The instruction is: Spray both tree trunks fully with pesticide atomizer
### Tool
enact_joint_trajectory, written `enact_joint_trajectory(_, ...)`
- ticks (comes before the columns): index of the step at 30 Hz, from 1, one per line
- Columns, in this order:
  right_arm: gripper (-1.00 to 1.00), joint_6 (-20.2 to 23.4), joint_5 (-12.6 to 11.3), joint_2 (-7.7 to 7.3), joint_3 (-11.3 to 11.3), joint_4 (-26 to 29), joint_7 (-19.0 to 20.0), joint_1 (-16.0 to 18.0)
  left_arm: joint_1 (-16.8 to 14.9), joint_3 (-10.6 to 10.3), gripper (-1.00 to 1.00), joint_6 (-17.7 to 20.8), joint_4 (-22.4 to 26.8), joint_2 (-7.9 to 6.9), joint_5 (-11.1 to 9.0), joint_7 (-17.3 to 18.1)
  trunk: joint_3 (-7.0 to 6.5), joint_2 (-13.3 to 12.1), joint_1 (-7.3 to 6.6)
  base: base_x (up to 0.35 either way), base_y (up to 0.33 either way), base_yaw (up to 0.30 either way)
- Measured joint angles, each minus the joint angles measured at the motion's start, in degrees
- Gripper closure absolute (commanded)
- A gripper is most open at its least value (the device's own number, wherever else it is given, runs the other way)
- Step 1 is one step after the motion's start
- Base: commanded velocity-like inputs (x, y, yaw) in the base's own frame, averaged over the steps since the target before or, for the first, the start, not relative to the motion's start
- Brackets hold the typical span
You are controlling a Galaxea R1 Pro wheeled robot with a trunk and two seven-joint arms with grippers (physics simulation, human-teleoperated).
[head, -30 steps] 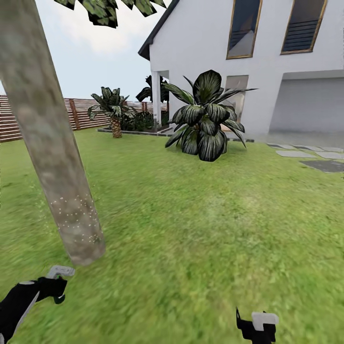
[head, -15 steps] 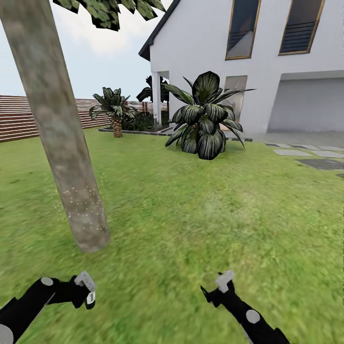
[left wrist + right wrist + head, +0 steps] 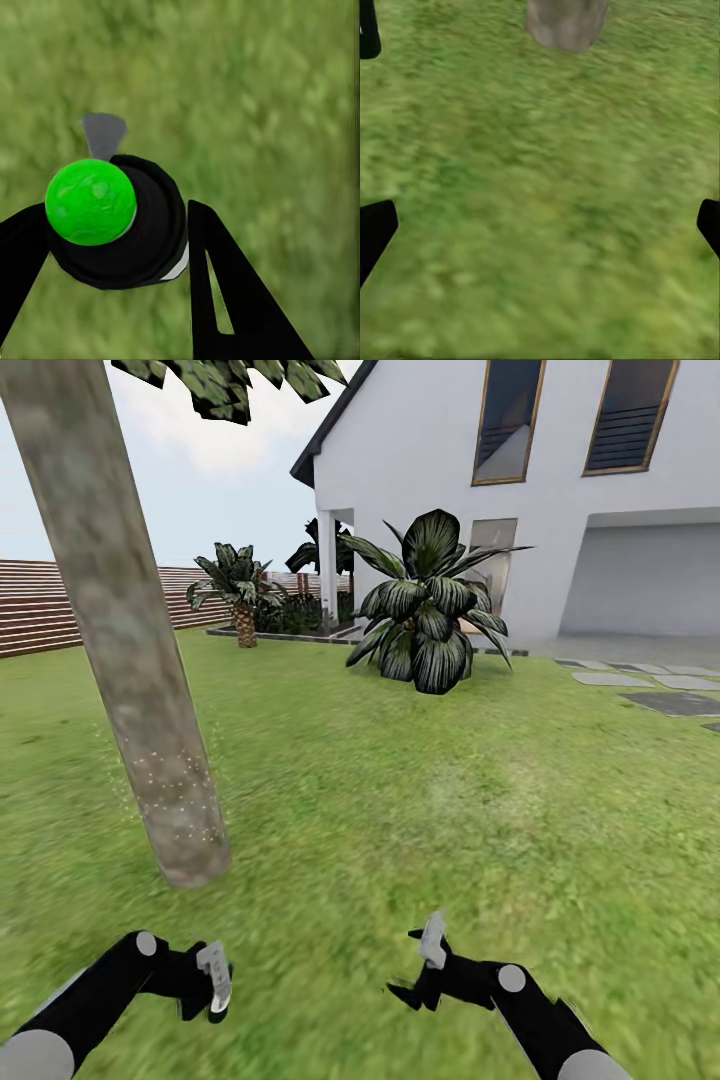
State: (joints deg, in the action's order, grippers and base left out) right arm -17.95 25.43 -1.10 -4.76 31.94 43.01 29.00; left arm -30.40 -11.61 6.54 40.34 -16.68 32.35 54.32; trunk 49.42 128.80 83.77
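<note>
A thick mottled grey-beige tree trunk (image 3: 130, 650) leans up on the left of the head view, with fine white pesticide specks (image 3: 175, 790) on its lower part. Its base (image 3: 566, 22) shows in the right wrist view. Low on the grass in front of the trunk, my left gripper (image 3: 208, 990) is shut on the pesticide atomizer (image 3: 112, 217), a black body with a bright green round cap and a grey nozzle. My right gripper (image 3: 420, 965) hovers over the grass to the right of it, open and empty, with its fingertips (image 3: 375, 229) spread wide apart.
Green lawn (image 3: 450, 800) spreads ahead. A big dark-leafed shrub (image 3: 430, 605) and a short palm (image 3: 240, 595) stand before a white house (image 3: 560, 490). A brown slat fence (image 3: 40, 605) runs at the far left, and grey stepping slabs (image 3: 660, 690) lie at the right.
Both arms have swung inward and forward: the left gripper with the atomizer moved right, the right gripper moved left. Before that the camera moved slightly back.
</note>
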Motion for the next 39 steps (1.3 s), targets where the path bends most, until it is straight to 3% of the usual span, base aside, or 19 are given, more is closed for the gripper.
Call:
enact_joint_trajectory(1,1.0,0.01,0.06,0.34,-0.91,0.02,1.35,0.0,0.0,0.0,1.0,0.02,0.0,0.7,1.2,0.0,0.0,0.0,0.0,0.0,0.0,0.0)
enact_joint_trajectory(3,1.0,0.0,0.09,0.83,-3.76,0.04,3.42,0.0,0.0,0.0,1.0,0.11,0.01,2.71,4.23,0.0,0.0,0.0,0.0,0.0,0.0,0.0)
enact_joint_trajectory(6,1.0,0.02,0.03,1.1,-5.12,0.11,4.24,0.06,-0.97,0.02,1.0,0.19,-0.06,4.59,6.52,0.0,-0.01,0.0,0.0,0.0,0.0,0.0)
enact_joint_trajectory(12,1.0,0.03,0.02,2.27,-5.51,1.0,4.55,0.13,-2.26,-0.05,1.0,0.23,-0.25,5.89,7.24,0.0,0.0,0.0,0.0,0.0,0.0,0.0)
enact_joint_trajectory(15,1.0,0.09,-0.03,3.11,-5.52,2.19,4.62,0.18,-2.29,-0.16,1.0,0.23,-0.26,7.24,7.62,0.0,0.0,0.0,0.0,0.0,0.0,0.0)
enact_joint_trajectory(19,1.0,0.11,-0.03,4.12,-5.53,2.4,4.63,0.18,-2.29,-0.1,1.0,0.12,-0.64,9.81,11.71,-0.07,0.0,0.0,0.0,0.0,0.0,0.0)
enact_joint_trajectory(21,1.0,0.11,-0.03,4.63,-5.53,2.42,4.63,0.18,-2.29,-0.06,1.0,0.04,-0.8,10.51,12.58,-0.07,0.0,0.0,0.0,0.0,0.0,0.0)
enact_joint_trajectory(30,1.0,0.07,-0.01,5.05,-5.53,2.5,4.63,0.27,-2.29,-0.21,1.0,-0.18,-0.87,14.86,13.08,0.0,0.0,0.0,0.0,0.0,0.0,0.0)
enact_joint_trajectory(31,1.0,0.07,-0.02,5.05,-5.53,2.5,4.63,0.27,-2.29,-0.66,1.0,-0.19,-0.87,15.28,13.11,0.0,0.0,0.0,0.0,0.0,0.0,0.0)
enact_joint_trajectory(35,1.0,0.05,0.05,5.05,-5.53,2.51,4.63,0.27,-2.29,-5.82,1.0,0.24,-0.69,16.1,13.0,-0.08,0.0,0.0,0.0,0.0,0.0,0.0)
enact_joint_trajectory(39,1.0,0.1,0.06,5.05,-5.53,2.53,4.63,0.29,-2.29,-6.7,1.0,0.24,-0.62,16.92,12.99,-0.09,0.0,0.0,0.0,0.0,0.0,0.0)
